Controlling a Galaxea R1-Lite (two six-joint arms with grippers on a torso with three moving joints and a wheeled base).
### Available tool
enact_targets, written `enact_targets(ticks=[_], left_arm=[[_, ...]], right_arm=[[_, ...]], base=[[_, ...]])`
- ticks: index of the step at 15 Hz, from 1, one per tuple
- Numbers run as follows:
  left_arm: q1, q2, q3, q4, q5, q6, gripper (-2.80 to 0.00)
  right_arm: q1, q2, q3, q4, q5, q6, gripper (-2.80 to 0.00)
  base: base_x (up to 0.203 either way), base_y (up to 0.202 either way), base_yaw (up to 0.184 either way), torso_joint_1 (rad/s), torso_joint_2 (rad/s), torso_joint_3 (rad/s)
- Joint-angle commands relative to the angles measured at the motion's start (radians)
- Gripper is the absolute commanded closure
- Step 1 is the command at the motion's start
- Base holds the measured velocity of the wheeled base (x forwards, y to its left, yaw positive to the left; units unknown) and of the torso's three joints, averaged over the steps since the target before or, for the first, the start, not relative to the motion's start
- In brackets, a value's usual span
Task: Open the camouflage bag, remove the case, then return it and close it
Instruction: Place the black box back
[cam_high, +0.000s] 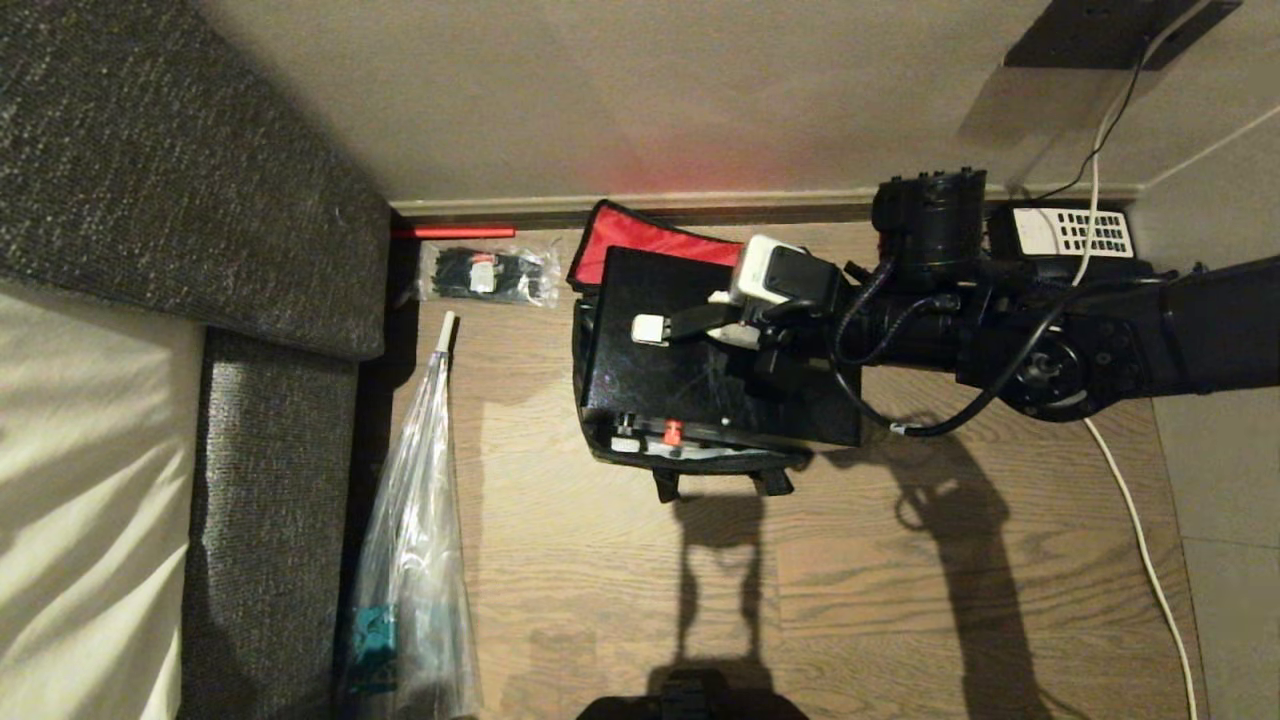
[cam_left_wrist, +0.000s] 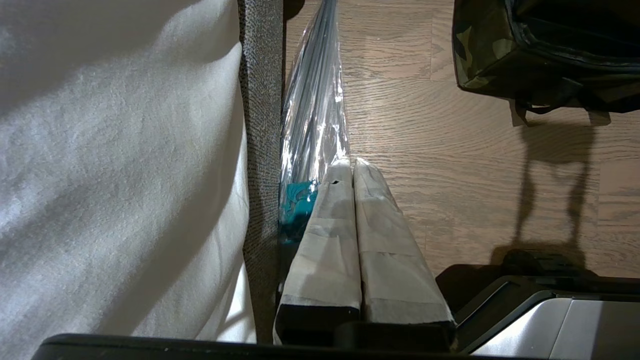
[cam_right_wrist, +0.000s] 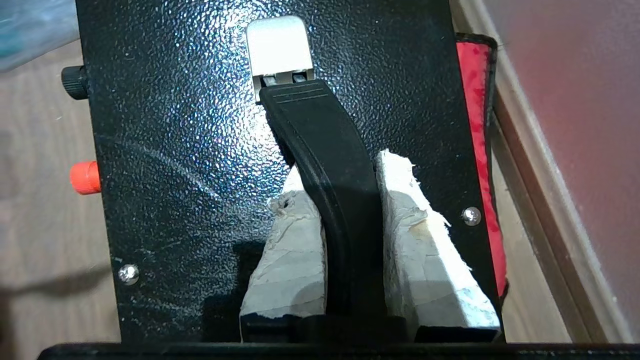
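One tool, the right tool (cam_right_wrist: 350, 220), pinches the handle (cam_right_wrist: 325, 165) of the case (cam_high: 700, 350), which sits in or just above the open camouflage bag (cam_left_wrist: 545, 55), so whether lifting out or lowering in, travel must stay straight, while the left tool (cam_left_wrist: 352, 172) hangs pressed together.

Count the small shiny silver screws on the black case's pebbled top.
2 visible on the black rigid case: one screw near the red-knob edge, one beside the red lining. Others may be hidden under the right gripper.

Case held over the open bag

The right gripper (cam_high: 722, 318) grips the top handle (cam_high: 690, 322) of the black case (cam_high: 700, 380), which sits over the camouflage bag (cam_high: 690, 462); the bag's red lid lining (cam_high: 640, 236) faces the wall, on the wooden floor (cam_high: 600, 580).
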Motion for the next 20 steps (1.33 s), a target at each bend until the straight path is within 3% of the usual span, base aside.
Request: enact_targets(ticks=[1, 20], left_arm=[[0.000, 0.001, 0.000, 0.000, 0.000, 0.000, 0.00], [0.000, 0.001, 0.000, 0.000, 0.000, 0.000, 0.00]], right_arm=[[0.000, -0.025, -0.003, 0.021, 0.002, -0.007, 0.00], [-0.017, -0.054, 0.015, 0.056, 0.001, -0.058, 0.00]], base=[[0.000, 0.000, 0.000, 0.000, 0.00, 0.000], [0.000, 0.000, 0.000, 0.000, 0.00, 0.000]])
